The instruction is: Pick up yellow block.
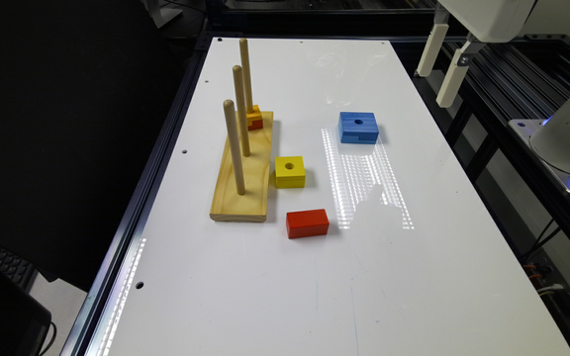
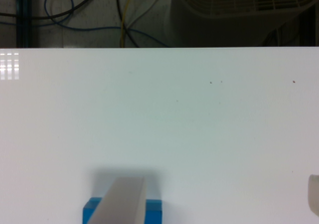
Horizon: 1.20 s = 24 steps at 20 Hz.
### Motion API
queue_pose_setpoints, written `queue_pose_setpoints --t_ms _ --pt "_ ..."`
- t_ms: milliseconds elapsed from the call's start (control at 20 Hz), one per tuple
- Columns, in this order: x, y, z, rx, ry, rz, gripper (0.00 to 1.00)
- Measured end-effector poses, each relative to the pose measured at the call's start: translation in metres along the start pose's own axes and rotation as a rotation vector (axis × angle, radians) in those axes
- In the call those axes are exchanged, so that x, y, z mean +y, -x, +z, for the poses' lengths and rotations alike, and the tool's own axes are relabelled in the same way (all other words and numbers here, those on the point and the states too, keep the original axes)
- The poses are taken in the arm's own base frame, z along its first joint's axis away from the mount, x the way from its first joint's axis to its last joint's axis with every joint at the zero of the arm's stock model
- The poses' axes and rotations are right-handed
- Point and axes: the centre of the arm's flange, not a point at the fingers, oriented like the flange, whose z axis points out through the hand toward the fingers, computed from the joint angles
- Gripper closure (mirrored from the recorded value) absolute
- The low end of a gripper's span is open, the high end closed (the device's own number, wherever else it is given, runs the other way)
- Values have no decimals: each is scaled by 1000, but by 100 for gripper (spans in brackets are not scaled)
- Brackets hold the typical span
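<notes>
Item one: a bright yellow, roughly cubic wooden block [image 1: 290, 172] with a round hole in its top is being seen lying flat on the glossy white tabletop [image 1: 314, 287] in the exterior view. It is being kept just beside the long edge of a pale wooden base board [image 1: 258, 170], on the side towards the exterior view's right; whether the two are touching cannot be told.

Item two: three upright wooden dowels [image 1: 234, 146] are being carried in a row by that board, and a small orange-yellow notched piece [image 1: 254, 118] is being held at the foot of the farthest dowel.

Item three: a solid red rectangular block [image 1: 307, 223] is being seen near the yellow block, nearer the camera and apart from it.

Item four: a larger blue wooden block [image 1: 358, 127] with a hole in its top is being seen farther back and towards the exterior view's right, well apart from the yellow block. In the wrist view part of it [image 2: 154, 209] is being covered by a grey finger [image 2: 122, 201].

Item five: the white robot gripper [image 1: 442, 62] is being held high above the far right edge of the table, well apart from the yellow block. Its fingers are being shown spread wide with nothing between them.
</notes>
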Motion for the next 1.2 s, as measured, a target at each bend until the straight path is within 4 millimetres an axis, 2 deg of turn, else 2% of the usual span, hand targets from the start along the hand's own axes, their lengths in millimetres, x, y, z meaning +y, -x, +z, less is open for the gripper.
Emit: queue_pose_setpoints --t_ms 650,1200 --pt "0 0 0 1 0 0 0" --pt "-6 -3 -9 17 -14 -6 0"
